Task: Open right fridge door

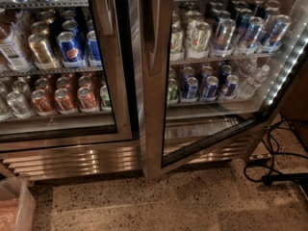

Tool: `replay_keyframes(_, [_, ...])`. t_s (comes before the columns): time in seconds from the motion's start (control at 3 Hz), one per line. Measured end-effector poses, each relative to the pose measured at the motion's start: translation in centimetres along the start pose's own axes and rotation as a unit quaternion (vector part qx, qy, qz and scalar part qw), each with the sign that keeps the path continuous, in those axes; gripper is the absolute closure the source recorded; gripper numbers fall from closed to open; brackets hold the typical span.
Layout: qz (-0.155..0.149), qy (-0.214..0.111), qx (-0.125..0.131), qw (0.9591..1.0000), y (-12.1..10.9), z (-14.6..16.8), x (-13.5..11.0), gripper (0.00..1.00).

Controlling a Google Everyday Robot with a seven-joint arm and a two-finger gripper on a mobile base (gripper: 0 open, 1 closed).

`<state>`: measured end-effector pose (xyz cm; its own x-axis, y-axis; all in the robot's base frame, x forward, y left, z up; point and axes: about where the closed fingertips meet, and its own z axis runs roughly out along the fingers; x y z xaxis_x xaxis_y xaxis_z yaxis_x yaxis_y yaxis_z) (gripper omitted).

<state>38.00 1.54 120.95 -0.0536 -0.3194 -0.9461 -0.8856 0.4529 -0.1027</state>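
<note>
The right fridge door (155,109) stood ajar. Its steel free edge was at the centre of the view, and its bottom rail angled out toward 3 o'clock, clear of the cabinet sill. Its bowed handle (153,28) rose toward 12 o'clock. The gripper was nowhere in view, so whether it held anything could not be told. To finish well, the pull would likely need to follow the door's arc about the hinge on the 3 o'clock side rather than run straight back, and avoid the black cables (281,178) on the floor at 4 o'clock. The left door (107,90), at 9 o'clock, sat shut.
</note>
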Motion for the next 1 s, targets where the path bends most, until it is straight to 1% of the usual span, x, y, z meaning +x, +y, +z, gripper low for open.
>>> replay_keyframes(1.0, [0.0,0.0,0.0,1.0,0.0,0.0,0.0,0.0])
